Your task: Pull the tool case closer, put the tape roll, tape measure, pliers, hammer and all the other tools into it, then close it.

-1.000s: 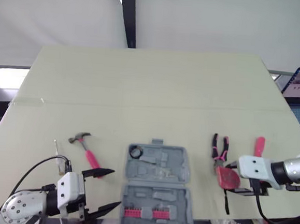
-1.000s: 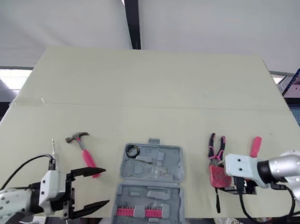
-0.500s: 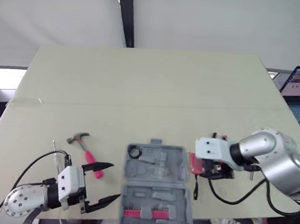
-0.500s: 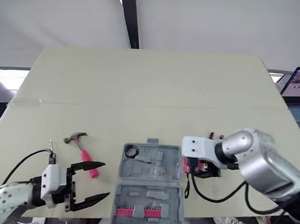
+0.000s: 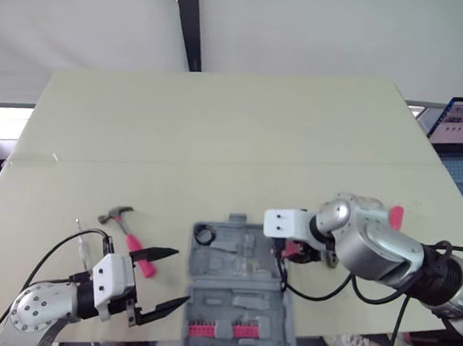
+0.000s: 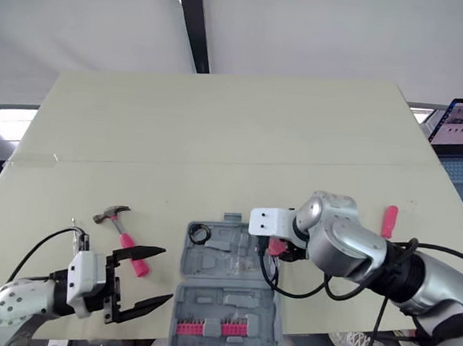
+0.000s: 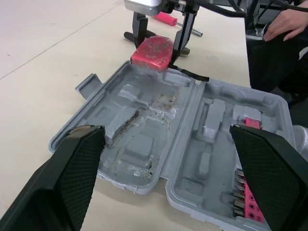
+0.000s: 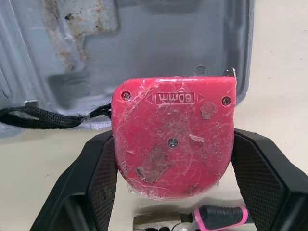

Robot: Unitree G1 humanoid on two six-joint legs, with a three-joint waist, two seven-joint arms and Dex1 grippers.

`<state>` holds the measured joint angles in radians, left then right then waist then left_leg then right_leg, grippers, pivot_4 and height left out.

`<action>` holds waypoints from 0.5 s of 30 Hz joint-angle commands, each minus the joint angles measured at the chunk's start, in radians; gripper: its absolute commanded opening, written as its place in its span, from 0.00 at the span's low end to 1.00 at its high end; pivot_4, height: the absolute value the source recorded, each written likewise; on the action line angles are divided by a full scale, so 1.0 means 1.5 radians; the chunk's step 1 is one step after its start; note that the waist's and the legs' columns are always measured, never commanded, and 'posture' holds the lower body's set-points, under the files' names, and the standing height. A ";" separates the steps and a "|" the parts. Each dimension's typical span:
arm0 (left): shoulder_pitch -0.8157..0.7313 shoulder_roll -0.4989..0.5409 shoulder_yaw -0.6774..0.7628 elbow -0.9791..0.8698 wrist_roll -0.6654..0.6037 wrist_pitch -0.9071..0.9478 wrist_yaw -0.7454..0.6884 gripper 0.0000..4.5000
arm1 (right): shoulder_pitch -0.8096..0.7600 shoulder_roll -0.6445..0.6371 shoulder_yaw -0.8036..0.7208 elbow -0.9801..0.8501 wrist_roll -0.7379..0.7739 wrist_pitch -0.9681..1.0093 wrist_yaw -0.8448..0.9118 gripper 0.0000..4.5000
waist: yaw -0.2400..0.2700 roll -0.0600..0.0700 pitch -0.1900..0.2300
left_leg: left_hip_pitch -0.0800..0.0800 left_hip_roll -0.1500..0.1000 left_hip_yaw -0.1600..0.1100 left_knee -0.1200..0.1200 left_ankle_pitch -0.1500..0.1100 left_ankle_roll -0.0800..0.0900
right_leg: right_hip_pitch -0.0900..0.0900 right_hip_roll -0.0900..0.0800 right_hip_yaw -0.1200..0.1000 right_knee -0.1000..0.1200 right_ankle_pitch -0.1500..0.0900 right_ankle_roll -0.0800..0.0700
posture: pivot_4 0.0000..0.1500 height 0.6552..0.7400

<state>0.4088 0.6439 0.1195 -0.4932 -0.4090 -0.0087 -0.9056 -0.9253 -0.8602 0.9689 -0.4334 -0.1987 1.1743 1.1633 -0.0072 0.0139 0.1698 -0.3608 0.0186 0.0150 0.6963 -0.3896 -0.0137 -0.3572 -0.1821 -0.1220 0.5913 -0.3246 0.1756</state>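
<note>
The right fingers (image 8: 262,180) pinched the red tape measure (image 8: 173,139) from both sides, holding it at the right rim of the far half of the open tool case (image 5: 242,290). The left fingers (image 7: 77,163) were spread wide and touched nothing, just left of the case's near half, with the hammer (image 5: 134,236) lying near them on the worktop (image 5: 219,124).

The tape measure (image 8: 173,130) in the right gripper (image 8: 174,161) is red plastic under crinkled glossy film; its cord (image 8: 43,119) is black woven cloth. The tool case (image 7: 144,144) beyond it is matt grey plastic, stained.
</note>
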 commanded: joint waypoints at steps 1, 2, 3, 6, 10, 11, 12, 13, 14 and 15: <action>0.009 -0.013 0.014 -0.004 0.000 -0.004 0.020 1.00 | -0.023 0.017 0.013 0.003 -0.018 -0.013 -0.007 0.66 | 0.000 0.000 0.000 | 0.000 0.000 0.000 0.000 0.000 0.000 | 0.000 0.000 0.000 0.000 0.000 0.000 | 1.00 1.00; 0.009 -0.014 0.014 -0.004 0.002 -0.004 0.022 1.00 | -0.025 0.020 0.016 0.007 -0.020 -0.015 -0.007 0.66 | 0.000 0.000 0.000 | 0.000 0.000 0.000 0.000 0.000 0.000 | 0.000 0.000 0.000 0.000 0.000 0.000 | 1.00 1.00; 0.010 -0.013 0.014 -0.004 0.004 -0.005 0.023 1.00 | -0.028 0.024 0.020 0.013 -0.024 -0.020 -0.006 0.66 | -0.001 0.000 0.000 | 0.000 0.000 0.000 0.000 0.000 0.000 | 0.000 0.000 0.000 0.000 0.000 0.000 | 1.00 1.00; 0.015 -0.013 0.015 -0.005 0.006 -0.008 0.024 1.00 | -0.036 0.032 0.030 0.025 -0.032 -0.035 -0.006 0.66 | 0.002 0.000 0.000 | 0.000 0.000 0.000 0.000 0.000 0.000 | 0.000 0.000 0.000 0.000 0.000 0.000 | 1.00 1.00; 0.024 -0.015 0.015 -0.009 0.013 -0.012 0.028 1.00 | -0.043 0.045 0.033 0.041 -0.039 -0.056 -0.001 0.66 | 0.000 0.000 0.000 | 0.000 0.000 0.000 0.000 0.000 0.000 | 0.000 0.000 0.000 0.000 0.000 0.000 | 1.00 1.00; 0.026 -0.015 0.013 -0.010 0.015 -0.013 0.029 1.00 | -0.044 0.048 0.032 0.044 -0.040 -0.061 0.000 0.66 | -0.001 0.000 0.000 | 0.000 0.000 0.000 0.000 0.000 0.000 | 0.000 0.000 0.000 0.000 0.000 0.000 | 1.00 1.00; 0.027 -0.016 0.012 -0.010 0.017 -0.014 0.029 1.00 | -0.045 0.051 0.031 0.047 -0.041 -0.065 0.002 0.66 | -0.001 0.000 0.000 | 0.000 0.000 0.000 0.000 0.000 0.000 | 0.000 0.000 0.000 0.000 0.000 0.000 | 1.00 1.00; 0.027 -0.017 0.011 -0.011 0.019 -0.015 0.030 1.00 | -0.045 0.053 0.030 0.050 -0.041 -0.069 0.004 0.66 | -0.002 0.000 0.000 | 0.000 0.000 0.000 0.000 0.000 0.000 | -0.001 0.000 0.000 0.000 0.000 0.000 | 1.00 1.00; 0.028 -0.017 0.011 -0.011 0.020 -0.015 0.031 1.00 | -0.046 0.055 0.030 0.053 -0.043 -0.072 0.006 0.66 | -0.001 0.000 0.000 | 0.000 0.000 0.000 0.000 0.000 0.000 | -0.001 0.000 0.000 0.000 0.000 0.000 | 1.00 1.00; 0.029 -0.017 0.012 -0.011 0.021 -0.016 0.031 1.00 | -0.046 0.058 0.030 0.055 -0.044 -0.075 0.008 0.66 | -0.001 0.000 0.000 | 0.000 0.000 0.000 0.000 0.000 0.000 | -0.001 0.000 0.000 0.000 0.000 0.000 | 1.00 1.00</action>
<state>0.4420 0.6251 0.1336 -0.4930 -0.3836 -0.0131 -0.8635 -0.9742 -0.7754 1.0176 -0.3418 -0.2488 1.0757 1.1661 -0.0089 0.0139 0.1698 -0.3614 0.0186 0.0153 0.6965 -0.3896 -0.0138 -0.3581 -0.1821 -0.1221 0.5916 -0.3246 0.1756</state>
